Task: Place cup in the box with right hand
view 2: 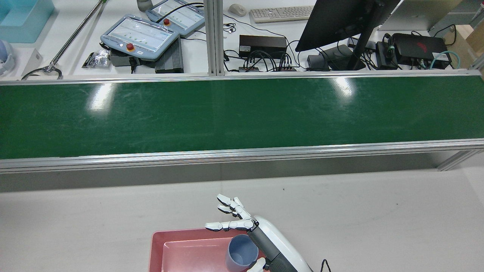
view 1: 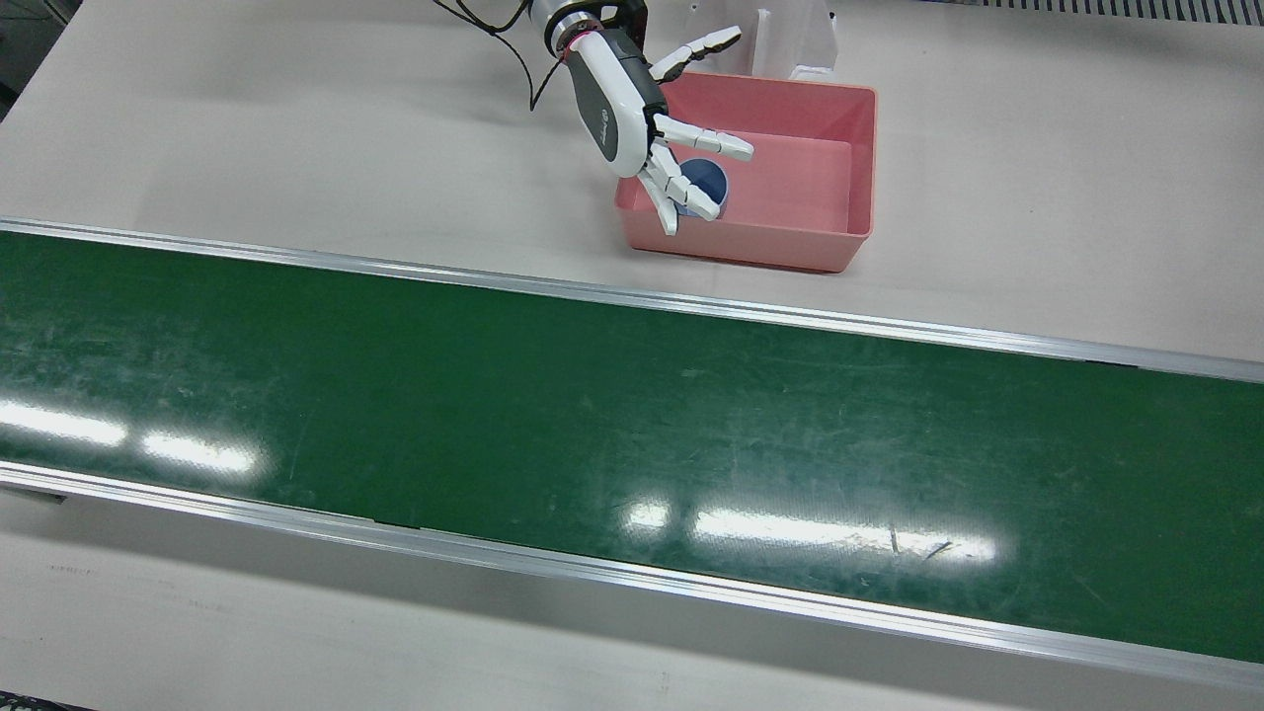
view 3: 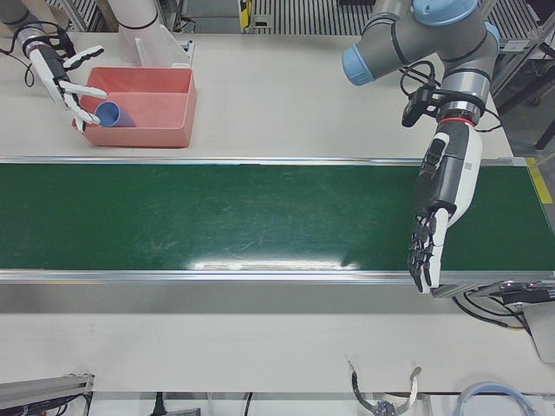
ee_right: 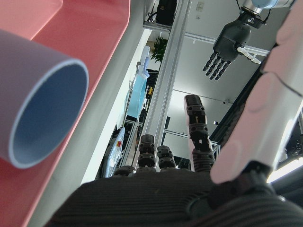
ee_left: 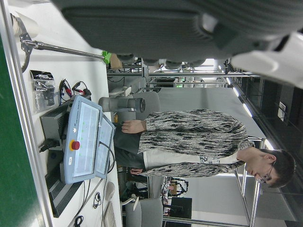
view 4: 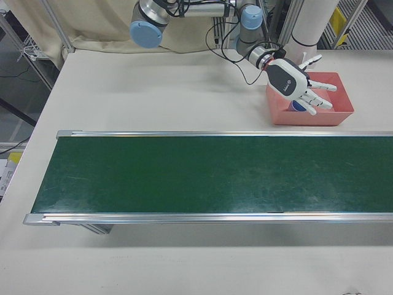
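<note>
The blue cup [view 1: 703,183] sits inside the pink box [view 1: 790,91], at the box's end nearest my right hand, with its open mouth up and tilted toward the hand. My right hand [view 1: 632,109] hovers over that end with its fingers spread, open, and it does not grip the cup. The right hand view shows the cup [ee_right: 42,118] apart from the fingers [ee_right: 196,127]. The rear view shows the cup [view 2: 242,252] beside the hand [view 2: 264,238]. My left hand [view 3: 438,199] hangs open over the far end of the belt.
The green conveyor belt [view 1: 632,425] with metal rails crosses the table in front of the box. A white pedestal [view 1: 790,39] stands just behind the box. Pendants, a monitor and cables lie beyond the belt in the rear view.
</note>
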Robot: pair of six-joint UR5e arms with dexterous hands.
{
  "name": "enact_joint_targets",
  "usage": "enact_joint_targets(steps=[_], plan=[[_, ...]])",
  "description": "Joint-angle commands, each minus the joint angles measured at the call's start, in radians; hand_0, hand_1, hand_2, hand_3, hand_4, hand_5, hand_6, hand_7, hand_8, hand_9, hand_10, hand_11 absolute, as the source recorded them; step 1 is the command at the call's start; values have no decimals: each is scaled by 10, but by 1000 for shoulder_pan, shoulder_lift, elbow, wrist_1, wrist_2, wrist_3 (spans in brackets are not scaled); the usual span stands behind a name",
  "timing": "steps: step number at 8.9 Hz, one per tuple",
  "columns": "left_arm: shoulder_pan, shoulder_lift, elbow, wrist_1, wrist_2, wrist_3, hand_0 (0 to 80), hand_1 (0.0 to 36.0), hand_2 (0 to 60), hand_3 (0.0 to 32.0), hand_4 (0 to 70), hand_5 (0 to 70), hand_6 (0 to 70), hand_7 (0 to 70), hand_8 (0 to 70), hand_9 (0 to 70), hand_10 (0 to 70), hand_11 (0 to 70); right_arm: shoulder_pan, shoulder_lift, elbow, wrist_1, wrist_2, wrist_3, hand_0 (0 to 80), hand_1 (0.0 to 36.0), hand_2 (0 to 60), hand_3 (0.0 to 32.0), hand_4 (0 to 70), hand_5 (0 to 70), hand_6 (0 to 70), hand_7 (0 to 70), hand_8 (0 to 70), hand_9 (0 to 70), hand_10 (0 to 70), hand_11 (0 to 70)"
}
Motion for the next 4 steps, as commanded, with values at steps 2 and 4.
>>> enact_joint_targets(steps=[2,4], plan=[[0,0,0,0,0,0,0,0,0,0,0,0,0,0,0,0,0,0,234,-234,271,-104,-60,113,562,142,0,0,362,54,52,174,100,179,0,12],[0,0,0,-2,0,0,0,0,0,0,0,0,0,0,0,0,0,0,423,-310,264,-312,-102,433,551,148,30,0,329,55,54,180,107,191,5,22]])
